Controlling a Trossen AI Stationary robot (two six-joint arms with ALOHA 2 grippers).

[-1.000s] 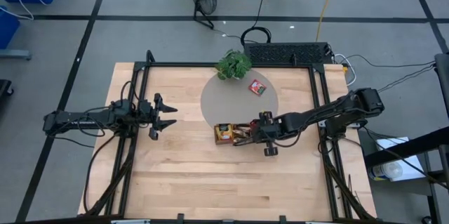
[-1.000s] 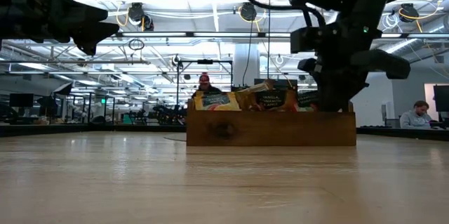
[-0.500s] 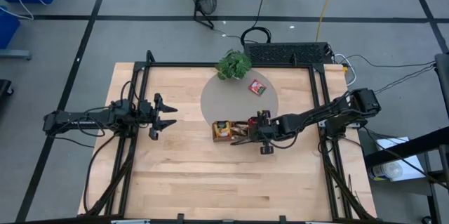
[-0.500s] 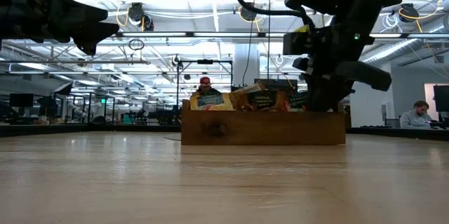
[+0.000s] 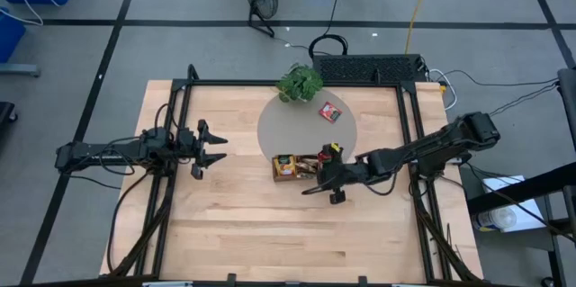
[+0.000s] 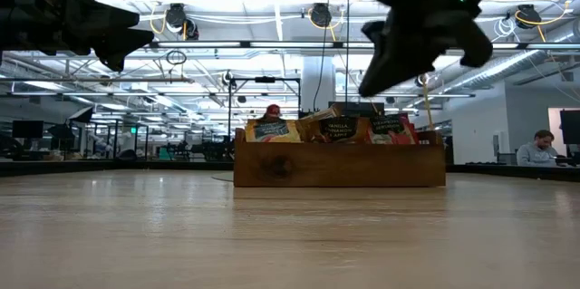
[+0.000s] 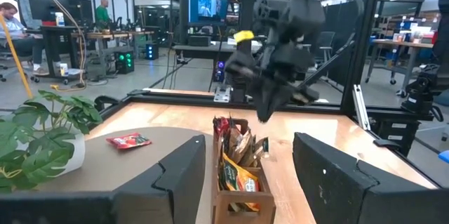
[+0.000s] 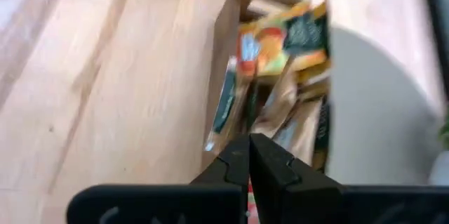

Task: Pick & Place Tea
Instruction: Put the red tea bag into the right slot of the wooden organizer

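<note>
The wooden tray [image 5: 295, 167] stands on the table, half on the grey round mat [image 5: 270, 125]. Tea packets [image 6: 340, 129] stand upright in it. One red packet [image 5: 330, 112] lies flat on the mat. My right gripper [image 5: 312, 185] hangs above the tray's near right end [image 6: 372, 82], tilted and shut. A red sliver [image 8: 248, 194] shows past its fingers. My left gripper [image 5: 214, 147] waits open over the table's left part, its fingers framing the tray [image 7: 238, 182] from afar. My right gripper is shut on nothing; what looks like a red tea packet is seen only as a thin red strip [image 8: 248, 194] past the two fingers. It is still in the tray. The fingers hide part of the packet.
A leafy potted plant [image 5: 300, 83] stands at the mat's far edge. Black frame rails [image 5: 409, 134] run along the table's left and right sides. Bare wood lies near and left of the tray. A person sits at a desk [image 6: 541, 147] beyond the table.
My right gripper was down at the tray's right end. It then rose above the tray, tipped, and drew a little toward the table's left. While it was down, the tray slid a short way toward the table's left.
</note>
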